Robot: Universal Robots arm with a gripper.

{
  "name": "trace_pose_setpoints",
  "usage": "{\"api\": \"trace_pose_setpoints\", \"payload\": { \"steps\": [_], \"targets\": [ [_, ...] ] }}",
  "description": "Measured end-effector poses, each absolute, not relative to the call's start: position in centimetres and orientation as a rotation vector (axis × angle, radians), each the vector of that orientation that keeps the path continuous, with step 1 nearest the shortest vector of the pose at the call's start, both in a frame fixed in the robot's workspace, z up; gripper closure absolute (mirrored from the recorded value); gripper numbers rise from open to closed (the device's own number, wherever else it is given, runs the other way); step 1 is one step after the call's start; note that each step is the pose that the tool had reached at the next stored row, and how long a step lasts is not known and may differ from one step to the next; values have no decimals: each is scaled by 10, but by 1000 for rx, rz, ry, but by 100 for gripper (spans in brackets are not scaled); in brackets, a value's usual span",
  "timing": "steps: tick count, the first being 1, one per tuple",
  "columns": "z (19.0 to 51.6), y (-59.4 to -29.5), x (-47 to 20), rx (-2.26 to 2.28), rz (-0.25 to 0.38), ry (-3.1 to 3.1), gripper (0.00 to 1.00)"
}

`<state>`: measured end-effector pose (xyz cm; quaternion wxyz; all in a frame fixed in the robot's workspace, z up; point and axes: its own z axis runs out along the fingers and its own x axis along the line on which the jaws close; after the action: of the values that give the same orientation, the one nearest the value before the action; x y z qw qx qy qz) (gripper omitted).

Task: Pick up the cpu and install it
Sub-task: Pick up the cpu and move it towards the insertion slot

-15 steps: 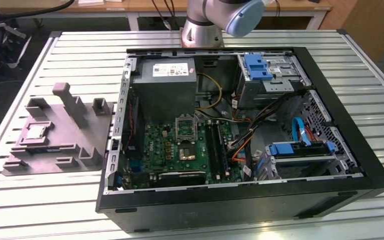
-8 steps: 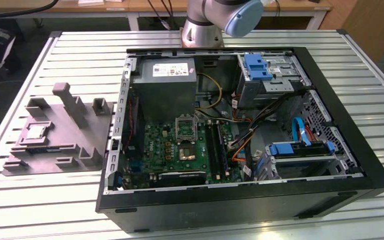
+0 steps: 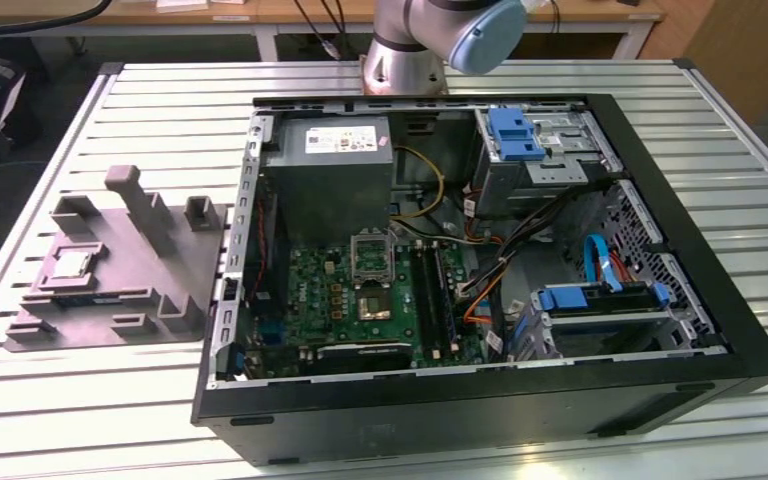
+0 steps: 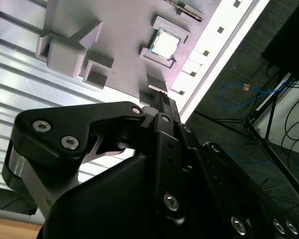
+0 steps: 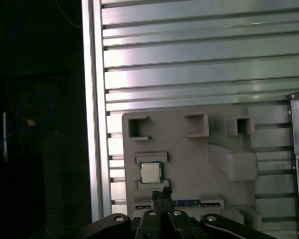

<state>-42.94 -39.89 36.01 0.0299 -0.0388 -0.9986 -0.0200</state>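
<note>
The cpu (image 3: 68, 263) is a small silvery square chip lying flat in a recess of a grey fixture plate (image 3: 131, 290), at the exterior view's left beside the computer case. It also appears as the cpu (image 5: 150, 172) in the first wrist view and the cpu (image 4: 165, 44) in the second. My gripper (image 5: 161, 192) hangs high above the plate, well clear of the chip. The black fingers (image 4: 162, 99) are pressed together with nothing between them. Inside the case, the green motherboard (image 3: 317, 290) carries the black-framed socket (image 3: 375, 303).
The open black computer case (image 3: 491, 400) lies on a slatted metal table (image 3: 91, 420), with a grey power supply (image 3: 337, 150), blue drive brackets (image 3: 515, 135) and loose cables (image 3: 518, 240) inside. Raised blocks (image 3: 137, 195) stand on the fixture plate. The table edge (image 5: 94, 99) runs near the plate.
</note>
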Motion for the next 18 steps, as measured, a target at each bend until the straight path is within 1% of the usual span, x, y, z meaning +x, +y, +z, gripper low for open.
{"api": "trace_pose_setpoints", "payload": {
  "steps": [9, 12, 13, 15, 16, 18],
  "targets": [
    [360, -399, -430, -120, -62, -3079, 89],
    [360, -399, -430, -120, -62, -3079, 71],
    [360, -399, -430, -120, -62, -3079, 71],
    [360, -399, -430, -120, -62, -3079, 59],
    [360, -399, -430, -120, -62, -3079, 59],
    [358, -399, -430, -119, -61, -3079, 47]
  ]
}}
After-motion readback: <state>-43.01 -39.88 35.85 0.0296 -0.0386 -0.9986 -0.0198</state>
